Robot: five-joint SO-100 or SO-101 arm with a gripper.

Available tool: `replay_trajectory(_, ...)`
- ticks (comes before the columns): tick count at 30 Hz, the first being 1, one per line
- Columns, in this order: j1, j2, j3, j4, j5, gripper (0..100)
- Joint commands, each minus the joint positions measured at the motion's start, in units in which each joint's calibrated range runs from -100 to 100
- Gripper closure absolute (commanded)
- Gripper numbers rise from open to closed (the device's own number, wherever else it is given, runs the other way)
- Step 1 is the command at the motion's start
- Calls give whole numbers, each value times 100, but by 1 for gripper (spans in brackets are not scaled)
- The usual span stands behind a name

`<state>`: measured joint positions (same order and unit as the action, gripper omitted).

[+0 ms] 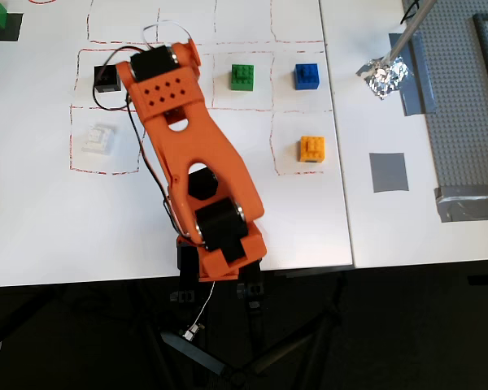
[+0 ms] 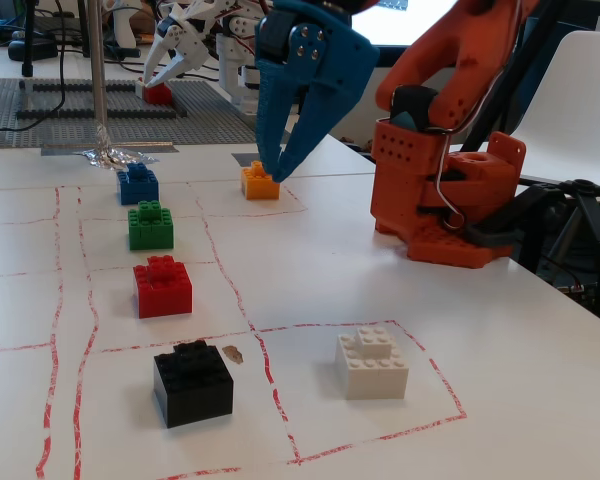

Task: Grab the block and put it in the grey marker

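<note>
Gripper [image 2: 273,172] jaws closed, apparently raised clear above block [image 2: 162,286]; open table around.

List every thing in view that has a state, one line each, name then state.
claw: closed, empty, raised above the table, tips pointing down.
red block: untouched, flat on the table in its red-lined cell.
grey marker: bare, nothing on it.
green brick: resting, upright.
orange brick: resting, upright.
black brick: resting, upright.
</note>
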<state>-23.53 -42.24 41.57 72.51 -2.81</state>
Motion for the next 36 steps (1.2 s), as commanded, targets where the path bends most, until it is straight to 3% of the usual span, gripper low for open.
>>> replay_trajectory(1, -183, 558, -1229, 276, -156, 97)
replay_trajectory(4, -254, 1333, -2026, 521, -298, 96)
replay_trajectory(8, -254, 2195, -2761, 725, -430, 87)
replay_trajectory(18, 187, 3350, -3259, 700, -625, 70)
replay_trajectory(36, 655, 4651, -3930, 300, -557, 67)
